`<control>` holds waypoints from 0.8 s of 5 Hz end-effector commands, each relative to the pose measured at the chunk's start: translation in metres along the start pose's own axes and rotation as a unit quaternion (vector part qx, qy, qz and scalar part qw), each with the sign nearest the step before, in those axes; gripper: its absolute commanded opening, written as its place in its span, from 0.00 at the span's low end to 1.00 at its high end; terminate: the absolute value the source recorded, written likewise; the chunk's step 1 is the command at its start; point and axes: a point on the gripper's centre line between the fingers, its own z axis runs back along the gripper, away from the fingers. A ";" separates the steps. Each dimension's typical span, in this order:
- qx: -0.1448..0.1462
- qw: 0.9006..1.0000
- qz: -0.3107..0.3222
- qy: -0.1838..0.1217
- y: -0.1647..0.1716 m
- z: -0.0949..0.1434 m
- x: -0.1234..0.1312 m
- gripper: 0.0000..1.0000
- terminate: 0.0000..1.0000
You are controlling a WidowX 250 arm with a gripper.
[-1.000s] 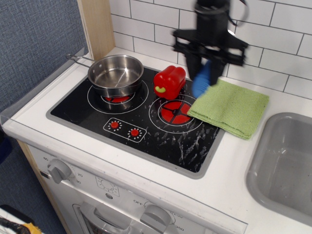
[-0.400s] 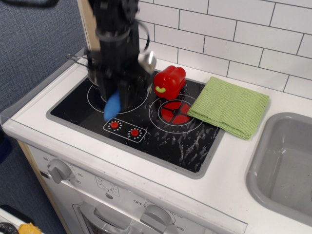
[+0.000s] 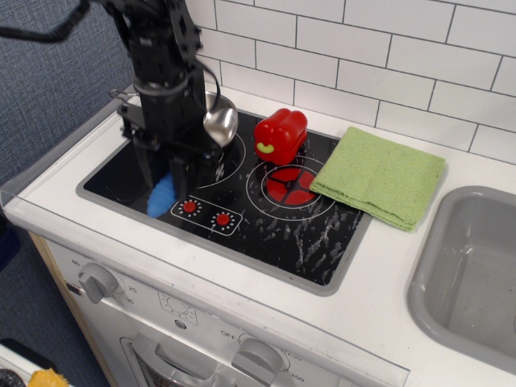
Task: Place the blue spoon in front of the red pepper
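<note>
Pinching the blue spoon [image 3: 164, 196], the gripper [image 3: 171, 165] is hovering over the stove's [image 3: 322, 242] front-left. The red pepper [image 3: 280, 135] is sitting well apart.

Spoon [image 3: 165, 196]: bright blue handle, shiny silver bowl.
Pepper [image 3: 280, 135]: glossy red, yellow-green stem.
Tool [image 3: 167, 165]: black.
Stove top [image 3: 266, 218]: black glass with white ring markings, grey frame; right burner [image 3: 290, 185] showed red segments, and two small red dots [image 3: 205, 213] sat in a white-outlined panel at the front.
Cloth [image 3: 380, 176]: green, finely ribbed weave.
Wall [image 3: 387, 56]: white tiles in a brick pattern, grey grout.
Table [image 3: 379, 298]: white.
Sink [image 3: 476, 270]: grey.
Side wall [image 3: 56, 72]: blue-grey textured; wooden post [image 3: 165, 48] light tan.
Knobs [image 3: 98, 280]: grey.
</note>
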 end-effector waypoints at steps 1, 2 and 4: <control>-0.003 1.000 -0.005 0.014 0.001 -0.004 0.009 0.00 0.00; -0.004 1.000 -0.009 0.023 -0.001 -0.008 0.012 0.00 0.00; -0.005 0.999 0.005 0.043 -0.003 -0.015 0.017 1.00 0.00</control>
